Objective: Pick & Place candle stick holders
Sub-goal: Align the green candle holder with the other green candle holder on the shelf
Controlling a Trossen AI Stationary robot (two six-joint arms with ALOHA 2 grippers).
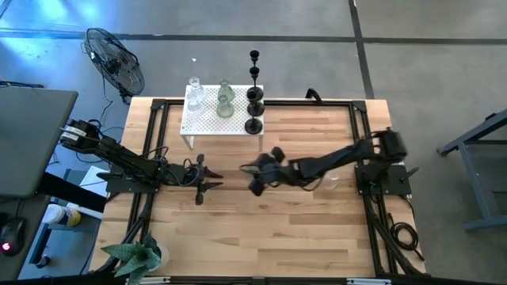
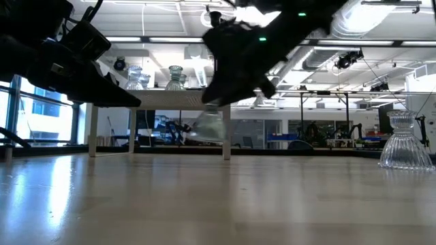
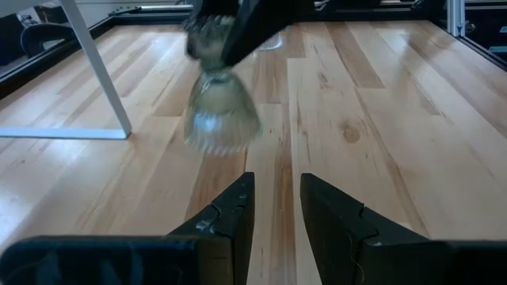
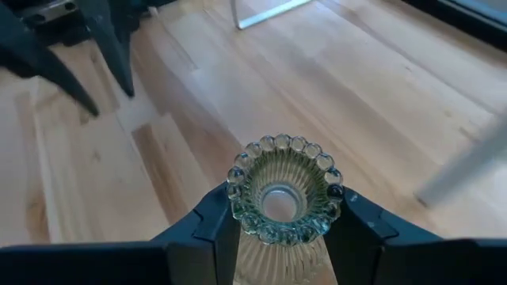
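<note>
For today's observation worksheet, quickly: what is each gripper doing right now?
Left gripper: open, empty, low over the table.
Right gripper: shut on a clear glass candle holder, lifted off the table.

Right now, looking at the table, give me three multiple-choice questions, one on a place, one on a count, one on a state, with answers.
1. Where do the black holders stand?
A. Little table's right end
B. By the plant
C. On the floor

2. How many black holders?
A. One
B. Three
C. Five

3. The right gripper is:
A. Empty
B. Holding a glass holder
C. Holding a fan

Answers:
A, the black holders line the white little table.
B, three stems show.
B, the right gripper has fingers either side of the glass holder, lifted off the table.
</note>
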